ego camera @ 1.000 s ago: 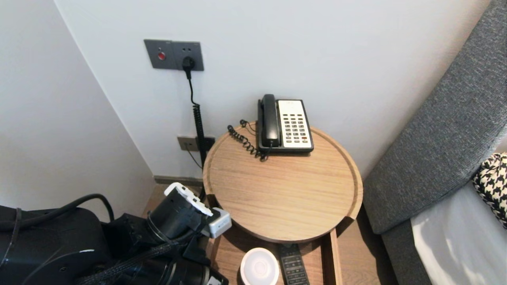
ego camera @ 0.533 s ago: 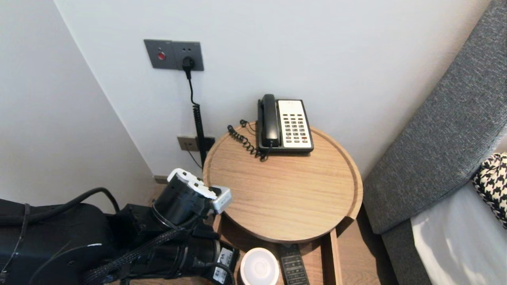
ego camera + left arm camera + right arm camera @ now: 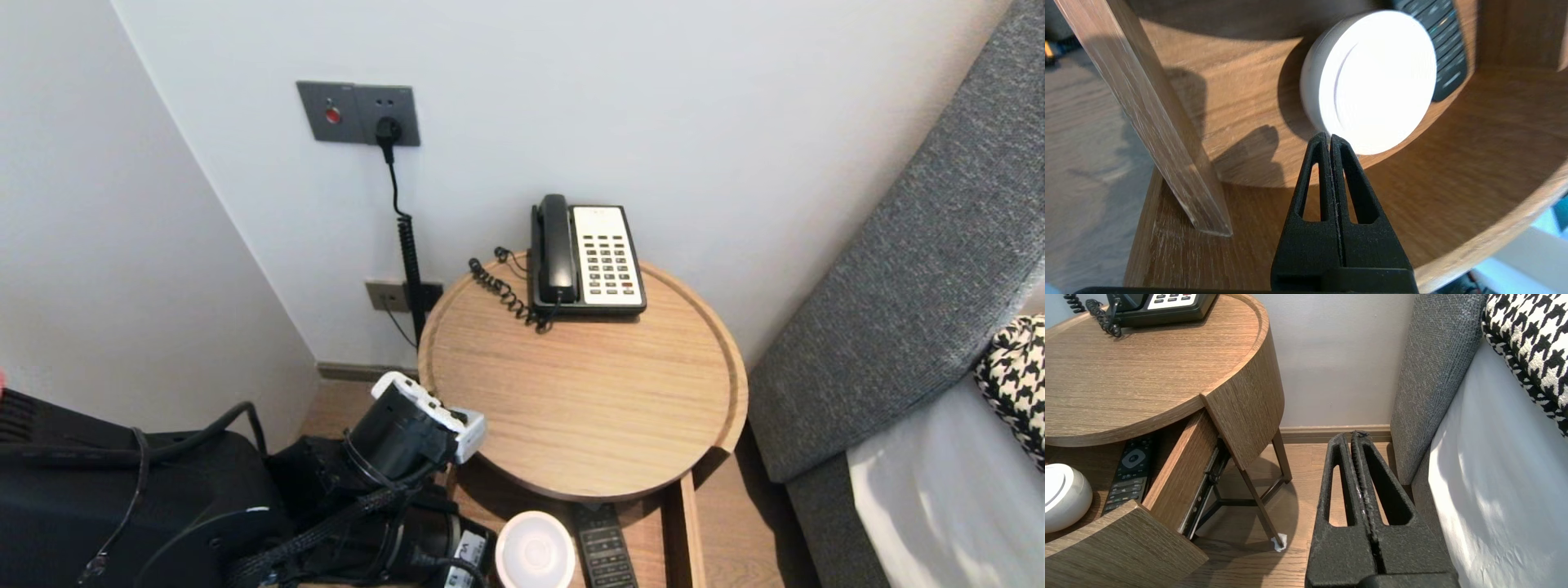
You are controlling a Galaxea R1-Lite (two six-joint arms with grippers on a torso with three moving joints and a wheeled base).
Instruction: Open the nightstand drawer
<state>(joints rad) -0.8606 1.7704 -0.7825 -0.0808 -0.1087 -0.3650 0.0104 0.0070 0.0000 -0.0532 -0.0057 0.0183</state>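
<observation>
You've got a desk phone [image 3: 588, 257] at the back of the round tabletop [image 3: 588, 400], close against the wall, handset [image 3: 555, 245] in its cradle on the phone's left side, coiled cord [image 3: 506, 294] spilling left onto the wood. Grey wall plate [image 3: 357, 113] above and left, black plug [image 3: 388, 131] in it, its cable [image 3: 408, 245] dropping past a lower outlet [image 3: 388, 296] behind the table rim. Right of the table: grey upholstered headboard [image 3: 922, 269], houndstooth pillow [image 3: 1016, 376], white sheet [image 3: 939, 506]. Skirting board [image 3: 1331, 433] runs behind the table's thin legs [image 3: 1261, 514]

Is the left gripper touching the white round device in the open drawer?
Cannot tell. In the left wrist view the shut left gripper overlaps the edge of the white round device, but may hover above it; the head view hides its tips.
</observation>
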